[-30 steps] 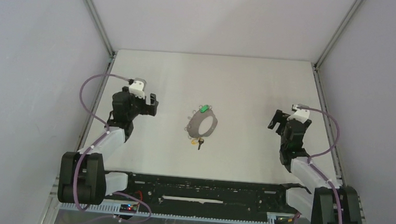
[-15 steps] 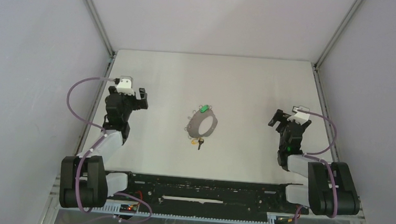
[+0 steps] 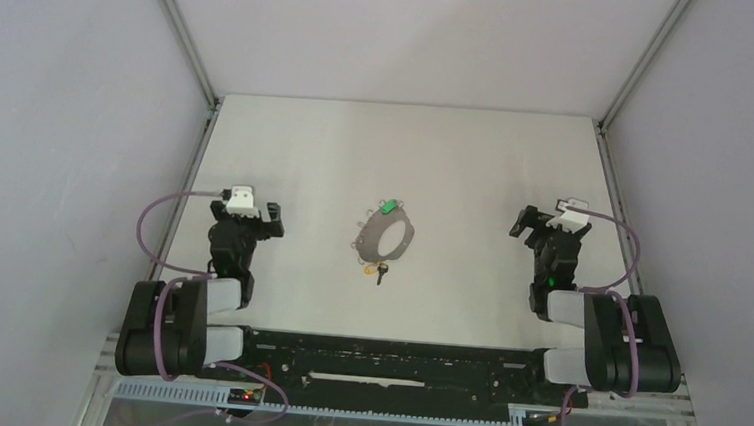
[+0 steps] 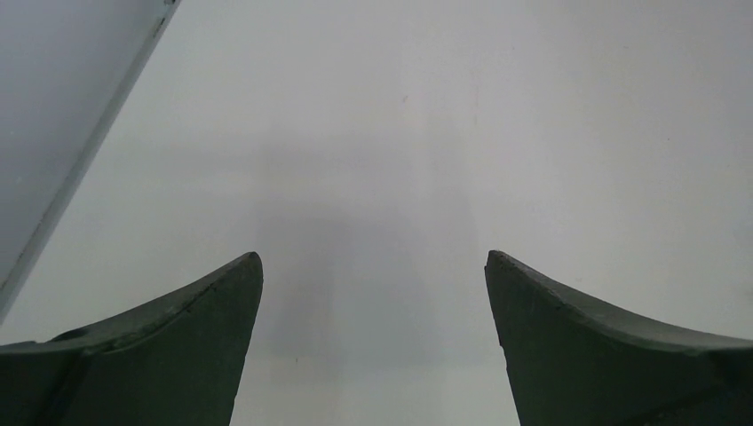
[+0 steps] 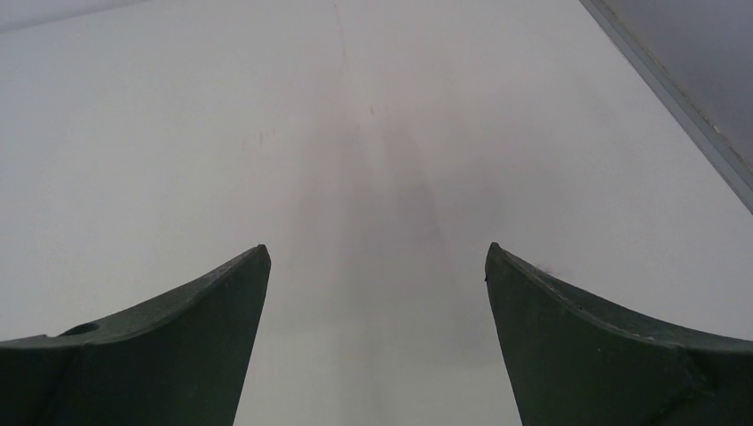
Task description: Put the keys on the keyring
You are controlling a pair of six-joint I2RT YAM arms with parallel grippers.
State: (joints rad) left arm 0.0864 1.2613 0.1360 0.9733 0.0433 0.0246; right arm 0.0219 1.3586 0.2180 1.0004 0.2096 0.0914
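1. The large flat grey oval keyring [image 3: 376, 231] lay on the matte white tabletop [image 3: 477, 160], about midway between the two arms and well apart from both.
2. A small key with a green plastic head [image 3: 388, 208] rested at the ring's far rim, touching it or just beside it. From above it could not be told whether it was hooked into a loop.
3. A small key with a yellow-orange plastic head [image 3: 369, 269] lay at the ring's near rim, with a dark part just beside it that was too small to make out. Whether this key was joined to the ring could not be told either.
4. The left gripper [image 3: 270, 220] hung over bare table near the left wall, its jaws spread wide with nothing between them.
5. In the left wrist view, the dark green fingers [image 4: 178, 337] of that gripper [image 4: 373, 266] framed only white surface and a soft shadow.
6. The right gripper [image 3: 524, 228] stood near the right wall, likewise spread wide and holding nothing.
7. Its wrist view showed that gripper [image 5: 377, 257] over plain tabletop, with a grey metal rail [image 5: 675, 98] crossing the upper right corner.
8. Purple cables [image 3: 151, 227] looped from each wrist.
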